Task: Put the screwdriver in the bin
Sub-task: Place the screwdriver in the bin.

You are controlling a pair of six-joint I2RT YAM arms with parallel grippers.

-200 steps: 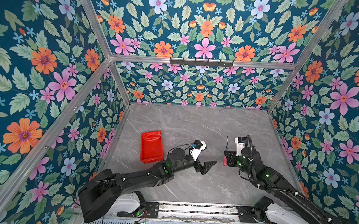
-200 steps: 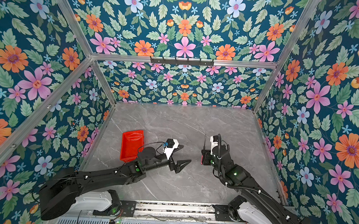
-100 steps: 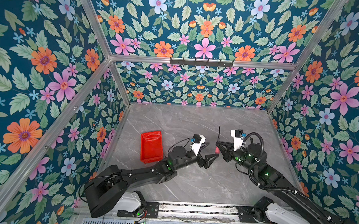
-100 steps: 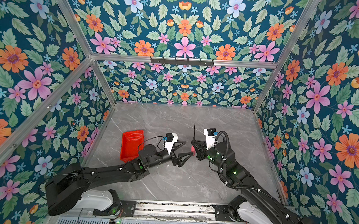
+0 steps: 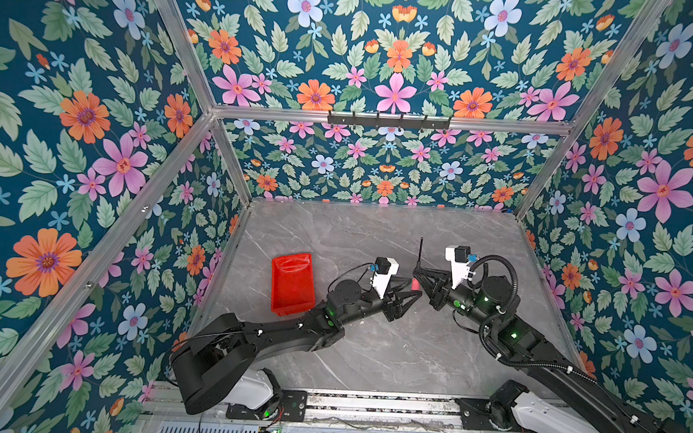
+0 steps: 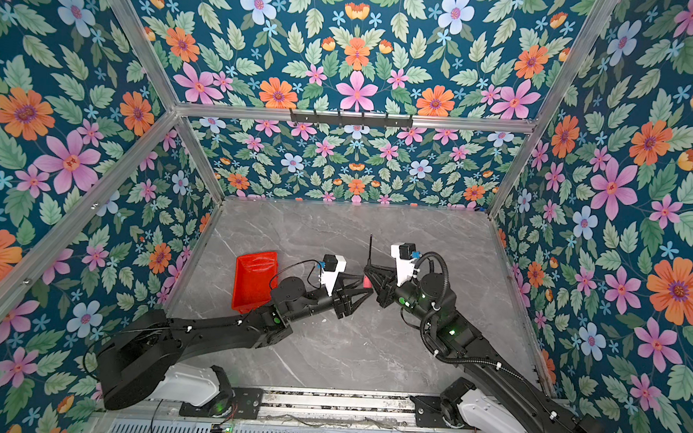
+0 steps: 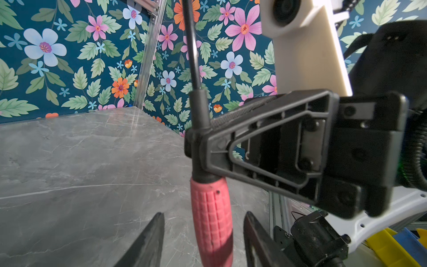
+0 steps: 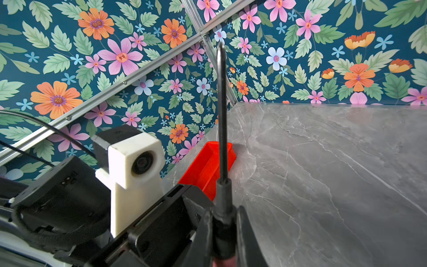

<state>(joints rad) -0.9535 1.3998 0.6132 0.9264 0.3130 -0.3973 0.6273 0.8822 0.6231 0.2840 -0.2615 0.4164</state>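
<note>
The screwdriver (image 5: 420, 252) hangs above the middle of the table, its thin black shaft pointing up and away and its pink handle (image 7: 211, 222) below. My right gripper (image 5: 417, 272) is shut on the black collar (image 8: 223, 219) just above the handle. My left gripper (image 5: 414, 287) meets it from the left. Its jaws stand on either side of the pink handle, with a gap showing at each finger (image 7: 150, 238), so it is open. The red bin (image 5: 292, 282) lies flat and empty to the left, near the left wall; it also shows in a top view as the bin (image 6: 254, 280).
Floral walls close the grey marble table (image 5: 370, 349) on three sides. The left arm (image 5: 281, 336) runs past the bin's near end. The right arm (image 5: 513, 336) crosses the near right part. A metal rail (image 5: 347, 405) runs along the front edge.
My right gripper carried the screwdriver leftward to the middle. My left gripper came in to meet it, and its jaws have narrowed around the pink handle.
</note>
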